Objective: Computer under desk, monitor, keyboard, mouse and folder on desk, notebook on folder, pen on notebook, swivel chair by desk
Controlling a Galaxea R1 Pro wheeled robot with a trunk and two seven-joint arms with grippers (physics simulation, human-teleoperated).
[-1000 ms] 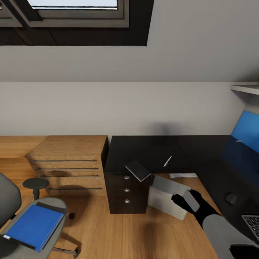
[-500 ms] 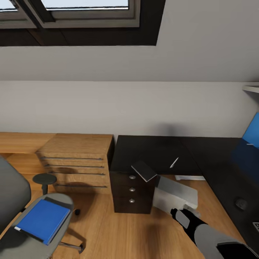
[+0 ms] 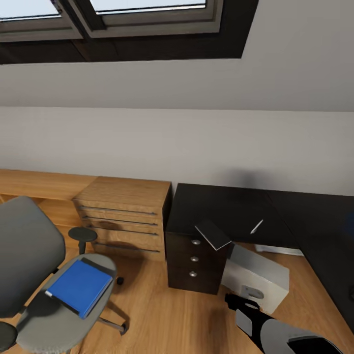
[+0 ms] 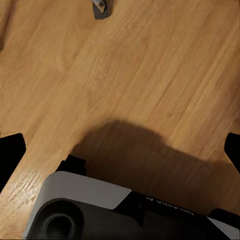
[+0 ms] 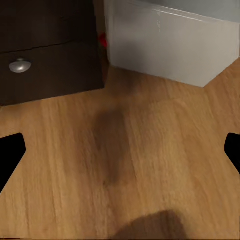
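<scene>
The grey swivel chair [image 3: 29,255] stands at the lower left with the bright blue folder [image 3: 78,287] flat on its seat. On the black desk [image 3: 221,209], the dark notebook [image 3: 212,234] overhangs the front edge above the drawer unit [image 3: 194,260], and the thin white pen [image 3: 256,226] lies to its right. The light-grey computer [image 3: 255,278] [image 5: 165,45] sits on the floor under the desk. My right gripper [image 3: 237,302] [image 5: 120,155] hangs open just in front of the computer, holding nothing. My left gripper [image 4: 120,155] is open over bare floor. Monitor, keyboard and mouse are out of view.
A light-wood drawer chest [image 3: 123,216] stands against the wall, left of the desk. Wooden floor [image 3: 162,314] stretches between chair and drawer unit. A chair castor [image 4: 101,7] and my own base [image 4: 95,210] appear in the left wrist view.
The head camera has swung left, so the whole scene slid right and part of the desk's right wing left the picture. My right arm has dropped lower in view.
</scene>
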